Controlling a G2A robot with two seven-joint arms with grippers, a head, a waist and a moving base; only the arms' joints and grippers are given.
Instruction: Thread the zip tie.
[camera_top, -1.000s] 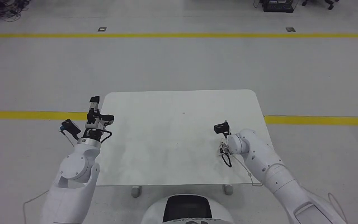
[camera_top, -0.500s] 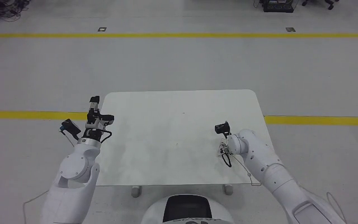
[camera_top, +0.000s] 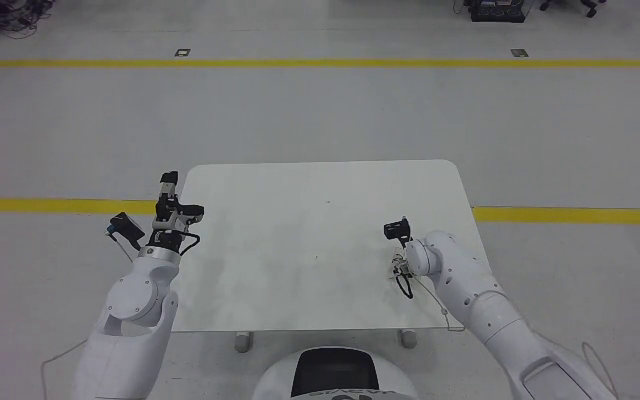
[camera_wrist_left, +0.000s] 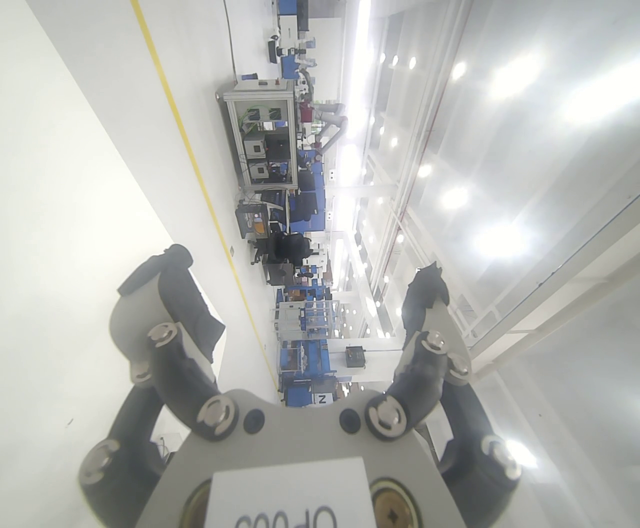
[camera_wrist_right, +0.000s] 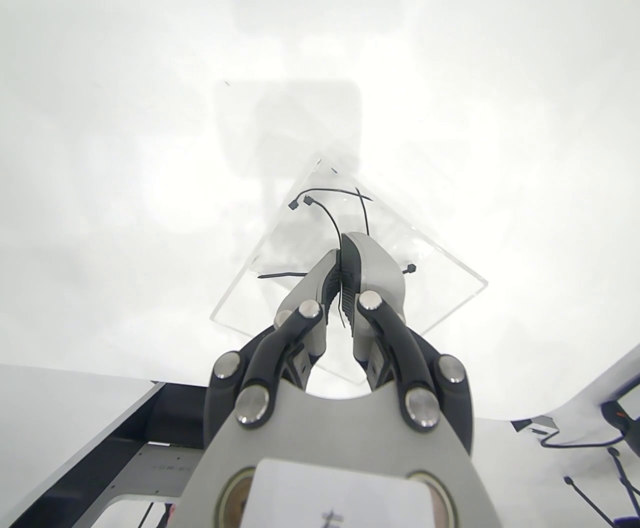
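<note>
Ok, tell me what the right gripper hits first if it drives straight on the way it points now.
Probably the clear square plastic sheet lying on the white table, directly ahead of the right gripper, which is shut on a black zip tie. The gap to the sheet is unclear.

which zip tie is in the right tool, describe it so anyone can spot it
On the white table, find the clear square plate by the right tool. Among the black zip ties there, the held zip tie curves into the shut tool and is pinched there; the others lie loose.
</note>
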